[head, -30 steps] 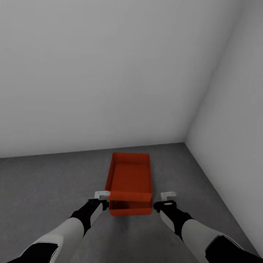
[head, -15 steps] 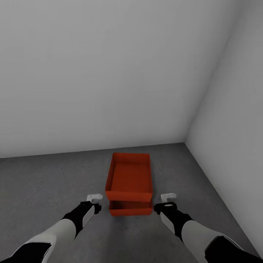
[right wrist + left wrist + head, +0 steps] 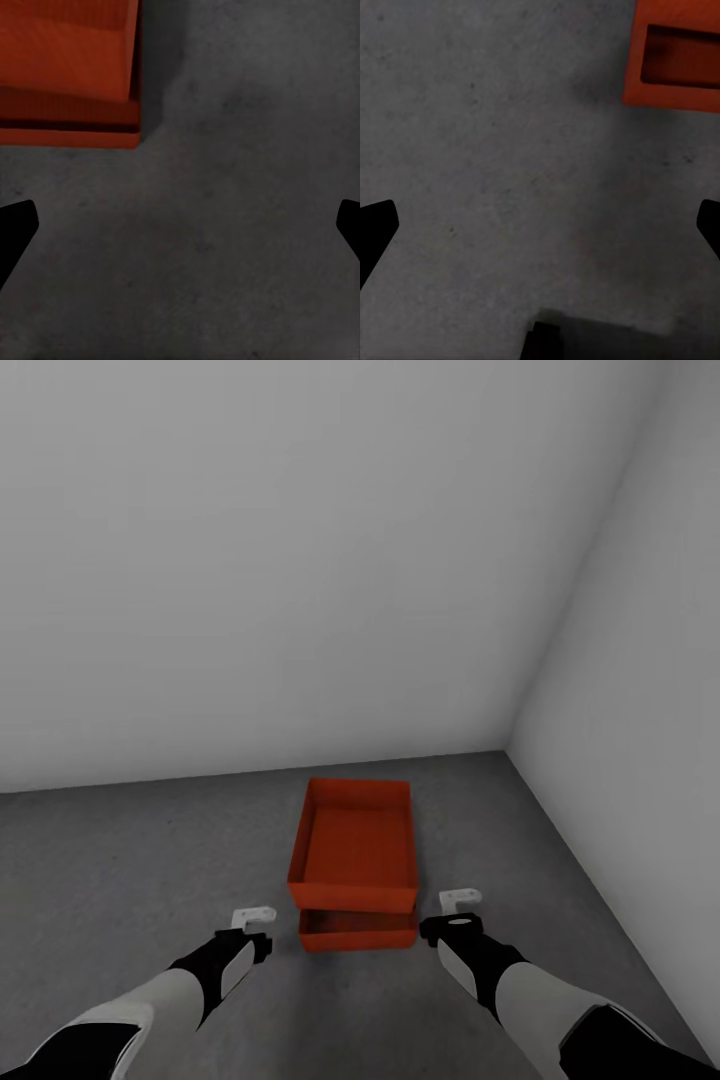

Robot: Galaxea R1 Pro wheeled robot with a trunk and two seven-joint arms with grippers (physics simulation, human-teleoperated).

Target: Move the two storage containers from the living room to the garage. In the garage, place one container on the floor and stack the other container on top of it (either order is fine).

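Note:
Two orange-red storage containers are stacked on the dark grey floor (image 3: 130,870) of the garage, near its right corner. The upper container (image 3: 355,845) sits shifted toward the back wall, so the front end of the lower container (image 3: 358,930) shows under it. My left gripper (image 3: 252,917) hangs open to the left of the stack, apart from it. My right gripper (image 3: 460,900) is open just right of the stack's front corner. The left wrist view has a container (image 3: 679,56) beyond the open left gripper (image 3: 540,225). The right wrist view shows the stack (image 3: 67,67) beside the open right gripper (image 3: 180,225).
A plain pale grey back wall (image 3: 280,580) stands close behind the stack. A second grey wall (image 3: 650,690) closes the right side. Bare floor stretches to the left of the stack and in front of it.
My left gripper has drawn back leftward and toward me, away from the stack's front left corner. The right arm and both containers stay where they were.

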